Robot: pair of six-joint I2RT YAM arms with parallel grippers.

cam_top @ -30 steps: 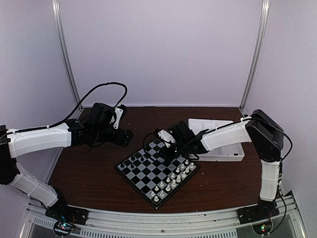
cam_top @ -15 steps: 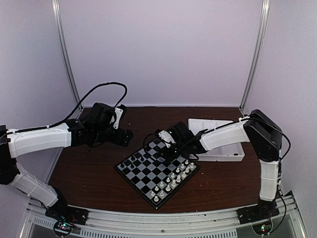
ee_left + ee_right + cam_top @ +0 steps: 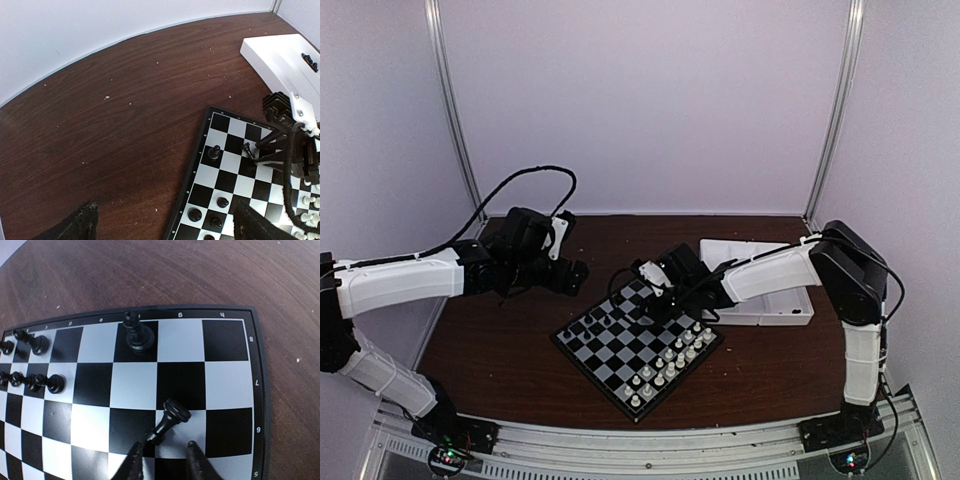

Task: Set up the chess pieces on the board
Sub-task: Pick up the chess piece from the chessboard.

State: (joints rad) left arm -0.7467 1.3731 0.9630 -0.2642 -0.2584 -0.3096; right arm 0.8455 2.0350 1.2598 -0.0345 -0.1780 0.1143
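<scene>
Board (image 3: 135, 385): right gripper (image 3: 165, 460) and piece (image 3: 170, 422) leftward

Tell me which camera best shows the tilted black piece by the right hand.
Right wrist view: the tilted black piece fills the foreground, leaning at the right hand. Left wrist view shows it small and far; the top view barely resolves it.

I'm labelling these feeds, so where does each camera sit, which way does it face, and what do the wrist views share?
Top external: high behind the arms, facing down over the table, board and white tray; both arms show.
Left wrist: on the left arm, facing across the table to the board's corner; own fingers at bottom, right gripper at right.
Right wrist: low over the board, facing down; own fingertips, a tilted black piece.
Shared: both wrist views show that corner and piece.
</scene>
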